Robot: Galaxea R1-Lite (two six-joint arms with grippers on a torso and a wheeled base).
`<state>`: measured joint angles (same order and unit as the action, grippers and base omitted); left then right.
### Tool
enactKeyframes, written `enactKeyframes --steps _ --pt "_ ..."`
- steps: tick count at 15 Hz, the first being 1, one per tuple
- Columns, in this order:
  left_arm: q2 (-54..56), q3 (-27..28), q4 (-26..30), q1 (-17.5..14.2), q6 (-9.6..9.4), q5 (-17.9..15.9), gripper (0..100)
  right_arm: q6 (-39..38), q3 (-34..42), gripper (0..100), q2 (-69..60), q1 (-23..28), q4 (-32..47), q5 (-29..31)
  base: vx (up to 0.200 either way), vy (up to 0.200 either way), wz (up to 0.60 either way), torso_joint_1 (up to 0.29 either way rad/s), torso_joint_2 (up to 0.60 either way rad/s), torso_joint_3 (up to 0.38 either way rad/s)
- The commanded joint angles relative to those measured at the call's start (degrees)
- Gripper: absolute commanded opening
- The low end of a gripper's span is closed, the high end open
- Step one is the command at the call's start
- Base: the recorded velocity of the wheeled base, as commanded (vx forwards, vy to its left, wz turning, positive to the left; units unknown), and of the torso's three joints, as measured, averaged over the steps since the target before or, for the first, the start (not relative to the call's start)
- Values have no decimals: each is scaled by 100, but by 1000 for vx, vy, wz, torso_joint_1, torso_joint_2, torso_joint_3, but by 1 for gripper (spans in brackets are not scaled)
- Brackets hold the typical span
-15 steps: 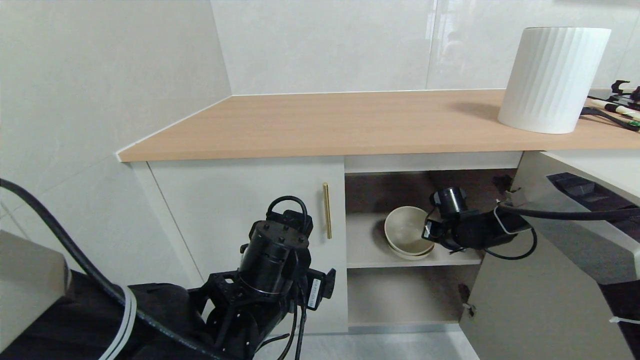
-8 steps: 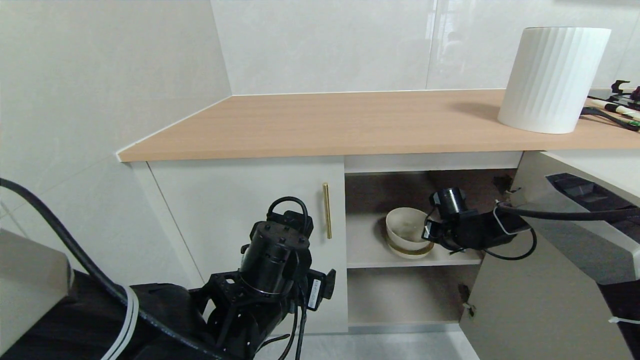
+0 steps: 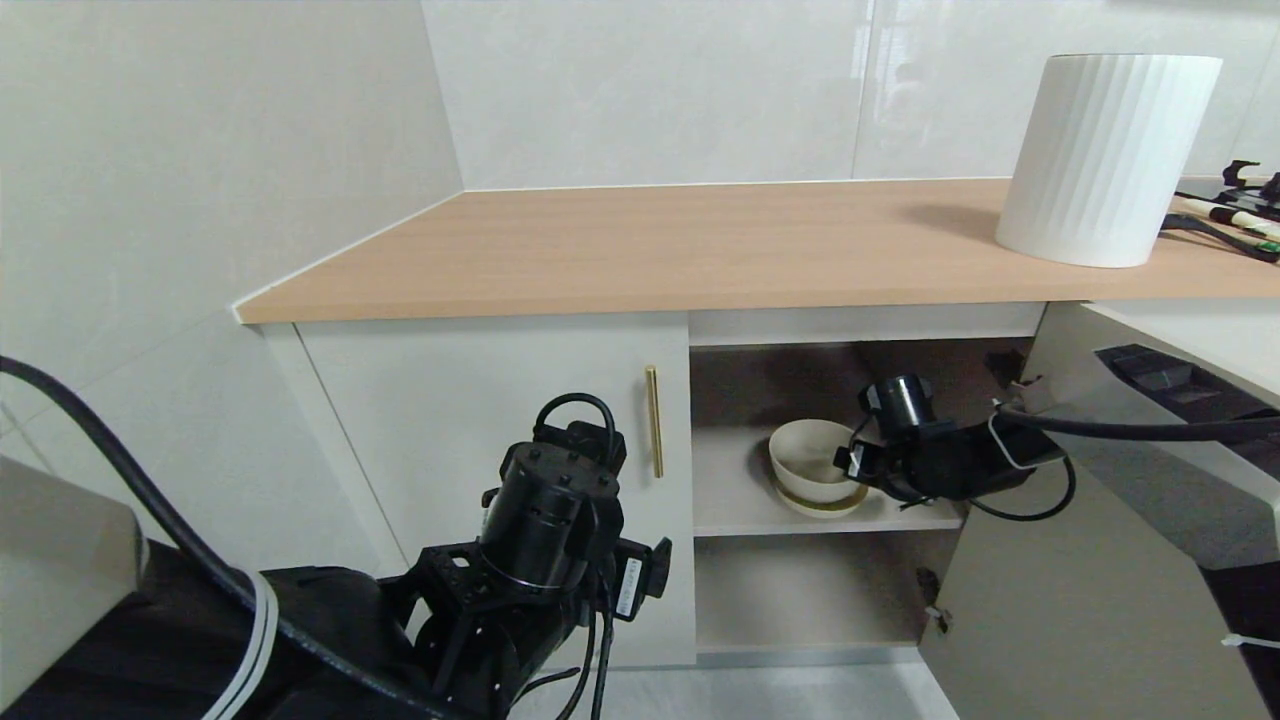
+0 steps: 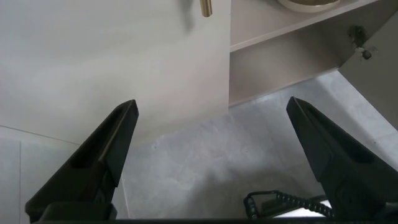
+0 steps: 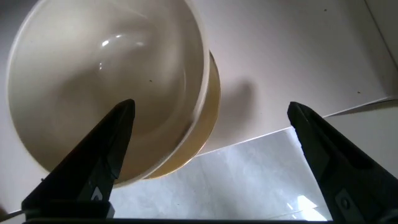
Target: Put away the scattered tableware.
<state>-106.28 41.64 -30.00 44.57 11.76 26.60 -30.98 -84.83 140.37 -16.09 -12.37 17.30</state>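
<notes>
A cream bowl (image 3: 805, 455) sits tilted toward me, nested in a yellowish bowl (image 3: 826, 501), on the middle shelf (image 3: 730, 500) of the open cabinet. My right gripper (image 3: 850, 465) is inside the cabinet just right of the stack. In the right wrist view the right gripper (image 5: 208, 168) is open, its fingers spread wide, with the cream bowl (image 5: 106, 87) and the yellowish bowl (image 5: 210, 115) just beyond them and nothing held. My left gripper (image 4: 211, 162) is open and empty, low above the floor in front of the closed left door (image 3: 480, 420).
The right cabinet door (image 3: 1050, 600) stands swung open toward me. A gold handle (image 3: 653, 420) runs down the closed door's edge. On the wooden countertop (image 3: 650, 250) stands a white ribbed container (image 3: 1105, 160), with utensils (image 3: 1240, 215) at the far right. A lower shelf (image 3: 800, 590) lies below.
The cream bowl, tilted toward me a second ago, is still tilted, resting in the yellowish bowl. The right gripper opened. The left arm kept still.
</notes>
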Motion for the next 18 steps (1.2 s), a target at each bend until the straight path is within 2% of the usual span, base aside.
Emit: enactKeyframes --steps 1,2,3,5,7,9,11,12,13,14,16,18 --pt "19 19 3 -71 -16 3 100 13 468 100 -467 -96 7 -78 0 0 0 0 0 0" --pt "46 19 3 -124 -16 12 100 48 696 100 -652 -175 7 -201 0 0 0 0 0 0" --pt "151 2 21 -203 -25 12 100 355 1250 100 -1118 -351 -2 -570 0 0 0 0 0 0" --pt "283 -148 21 -282 -7 3 100 654 1927 100 -1742 -544 -2 -631 0 0 0 0 0 0" --pt "529 -526 21 -352 -34 -14 100 760 2788 100 -2779 -861 -2 -658 0 0 0 0 0 0" --pt "1048 -912 47 -370 -359 -23 100 777 3667 100 -3825 -1238 95 -658 0 0 0 0 0 0" --pt "1557 -1475 21 -344 -667 -67 100 936 4317 100 -4387 -1335 253 -675 0 0 0 0 0 0" --pt "1786 -1686 29 -308 -728 -225 100 936 4440 100 -4607 -1353 279 -807 0 0 0 0 0 0" --pt "2014 -1765 38 -317 -693 -410 100 936 4502 100 -4941 -1485 332 -1097 0 0 0 0 0 0" --pt "2094 -1756 47 -361 -570 -533 100 944 4520 100 -5169 -1537 455 -1176 0 0 0 0 0 0" --pt "2085 -1695 56 -396 -306 -533 100 953 4520 100 -5442 -1537 701 -1106 0 0 0 0 0 0" --pt "1971 -1519 65 -388 -315 -515 100 953 4458 100 -5424 -1546 789 -877 0 0 0 0 0 0"
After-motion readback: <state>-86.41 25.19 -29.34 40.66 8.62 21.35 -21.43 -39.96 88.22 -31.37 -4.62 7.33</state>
